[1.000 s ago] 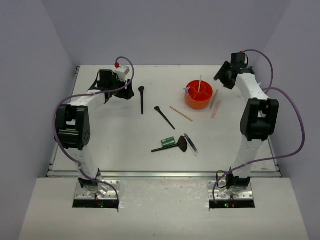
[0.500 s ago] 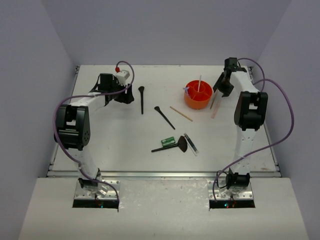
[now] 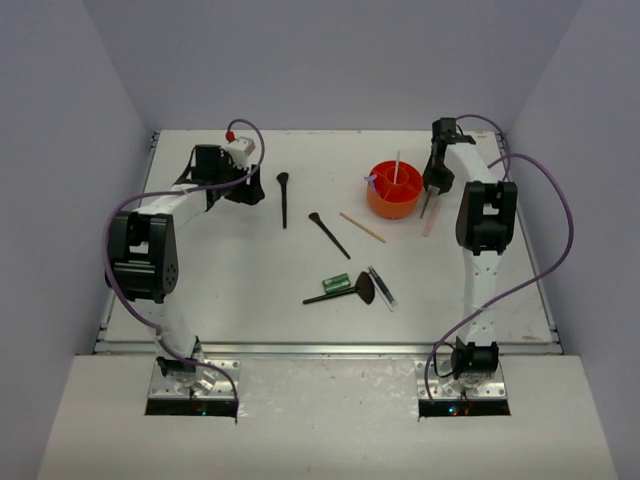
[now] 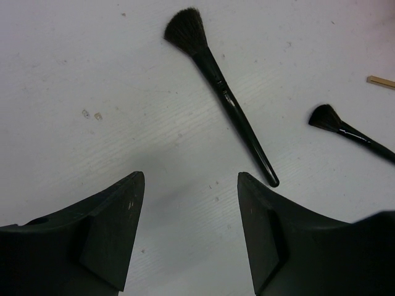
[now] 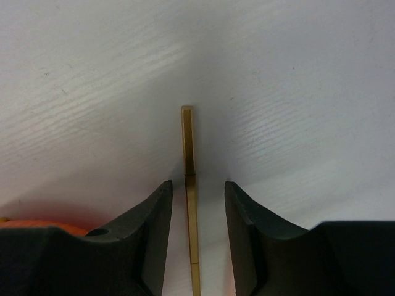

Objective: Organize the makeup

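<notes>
The step in hand looks like picking up a tan stick (image 5: 187, 142), which lies on the tabletop (image 3: 230, 270) beside the orange cup (image 3: 385, 206). The right gripper (image 5: 196, 192) straddles it, jaws narrow but not touching. The next move probably calls for closing squarely and lifting.

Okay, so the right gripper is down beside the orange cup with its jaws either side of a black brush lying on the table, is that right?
Not quite. The right gripper is down beside the orange cup, but what lies between its jaws is a tan stick, not a black brush. The right wrist view shows it, with a gap on each side of the stick.
</notes>
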`<state>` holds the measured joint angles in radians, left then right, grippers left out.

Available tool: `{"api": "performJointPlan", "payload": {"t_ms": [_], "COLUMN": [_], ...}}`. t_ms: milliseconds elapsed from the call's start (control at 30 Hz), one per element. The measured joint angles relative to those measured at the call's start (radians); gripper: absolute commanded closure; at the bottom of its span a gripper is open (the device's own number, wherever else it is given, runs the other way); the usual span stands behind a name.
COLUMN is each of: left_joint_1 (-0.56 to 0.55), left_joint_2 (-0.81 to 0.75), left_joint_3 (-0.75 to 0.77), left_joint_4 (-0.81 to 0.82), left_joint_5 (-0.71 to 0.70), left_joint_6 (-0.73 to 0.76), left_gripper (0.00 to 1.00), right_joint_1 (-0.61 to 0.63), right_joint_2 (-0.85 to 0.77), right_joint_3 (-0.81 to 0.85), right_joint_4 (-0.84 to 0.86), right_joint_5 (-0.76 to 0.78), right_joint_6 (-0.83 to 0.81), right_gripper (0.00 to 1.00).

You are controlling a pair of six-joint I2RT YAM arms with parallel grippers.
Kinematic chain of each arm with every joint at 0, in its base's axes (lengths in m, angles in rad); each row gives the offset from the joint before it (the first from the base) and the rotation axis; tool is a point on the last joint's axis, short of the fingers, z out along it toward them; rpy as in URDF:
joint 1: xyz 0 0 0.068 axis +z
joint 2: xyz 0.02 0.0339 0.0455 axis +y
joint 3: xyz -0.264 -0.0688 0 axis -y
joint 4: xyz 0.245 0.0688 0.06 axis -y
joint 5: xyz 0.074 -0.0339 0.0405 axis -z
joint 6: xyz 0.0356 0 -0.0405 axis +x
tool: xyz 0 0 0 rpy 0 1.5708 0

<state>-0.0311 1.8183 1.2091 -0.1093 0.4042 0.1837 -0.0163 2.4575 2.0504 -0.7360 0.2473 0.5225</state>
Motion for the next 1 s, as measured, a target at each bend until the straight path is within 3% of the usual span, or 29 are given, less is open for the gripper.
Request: {"api": "performJointPlan", "payload": {"t_ms": [200, 733, 1000], "left_joint_1": [0.0, 0.006, 0.006], "left_joint_2": [-0.006, -0.008, -0.022], "left_joint_3": [-0.006, -0.007, -0.016], "left_joint_4": [0.0, 0.0, 0.0], "left_joint_5": [-0.001, -0.003, -0.016], "left_joint_6": [0.0, -0.001, 0.0], "left_gripper": [0.4, 0.4, 0.42], "right_joint_1": [0.007, -0.039, -0.049], "right_joint_2": [0.003, -0.048, -0.342], "right_joint_3": [-0.006, -0.081, -0.389], "right_joint_4": [0.007, 0.076, 0.297], "right_joint_5": [0.049, -0.051, -0.032], "right_joint_6": [-0.016, 0.039, 0.021], "right_gripper": [0.99, 1.0, 1.0]}}
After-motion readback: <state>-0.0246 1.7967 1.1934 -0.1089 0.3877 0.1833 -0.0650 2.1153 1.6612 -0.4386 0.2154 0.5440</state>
